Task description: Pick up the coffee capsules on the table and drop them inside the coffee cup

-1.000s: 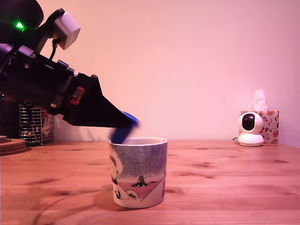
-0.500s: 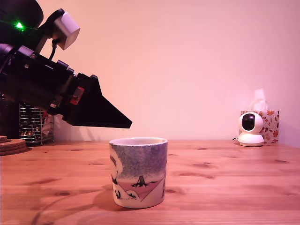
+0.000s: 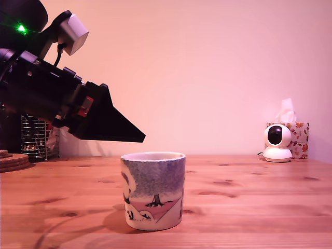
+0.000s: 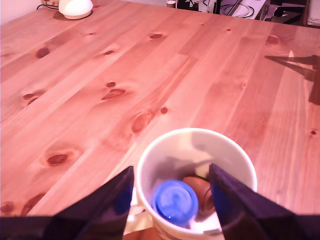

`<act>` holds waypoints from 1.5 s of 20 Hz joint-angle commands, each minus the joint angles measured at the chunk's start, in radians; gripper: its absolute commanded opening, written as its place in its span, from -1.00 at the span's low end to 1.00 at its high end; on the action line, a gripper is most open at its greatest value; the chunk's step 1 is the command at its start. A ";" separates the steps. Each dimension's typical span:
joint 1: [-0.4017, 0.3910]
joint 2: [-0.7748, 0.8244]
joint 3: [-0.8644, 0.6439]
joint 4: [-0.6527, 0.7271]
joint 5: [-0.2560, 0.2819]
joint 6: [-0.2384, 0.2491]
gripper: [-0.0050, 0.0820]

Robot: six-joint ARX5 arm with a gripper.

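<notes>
working over a knotty wooden bench (image 3: 249, 207); holding the end effector (image 4: 171, 168) half open and empty, just above the rim of the coffee cup (image 3: 153, 189), one finger at the edge of the mouth, the other over it; inside, lying close together at the bottom, the blue capsule (image 4: 174, 201) and the brown capsule (image 4: 198, 190); probably time to pull away: lift straight up before swinging aside, keep the fingers parted, avoid clipping the cream rim and tipping the cup.
</notes>
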 commanded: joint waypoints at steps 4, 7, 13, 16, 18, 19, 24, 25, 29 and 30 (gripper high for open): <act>-0.005 -0.002 0.003 0.019 -0.008 0.005 0.00; -0.005 -0.023 0.003 0.015 -0.008 0.003 -0.31; -0.003 -0.103 0.003 -0.029 -0.014 -0.054 -0.94; 0.008 -0.159 0.003 -0.104 -0.074 -0.085 -0.94; 0.016 -0.206 0.003 -0.160 -0.111 -0.085 -0.94; 0.021 -0.231 0.002 -0.186 -0.132 -0.089 -0.94; 0.079 -0.343 0.002 -0.314 -0.190 -0.111 -0.94; 0.095 -0.360 0.000 -0.333 -0.197 -0.111 -0.94; 0.191 -0.424 -0.035 -0.338 -0.201 -0.134 -0.94; 0.220 -0.444 -0.048 -0.337 -0.198 -0.136 -0.94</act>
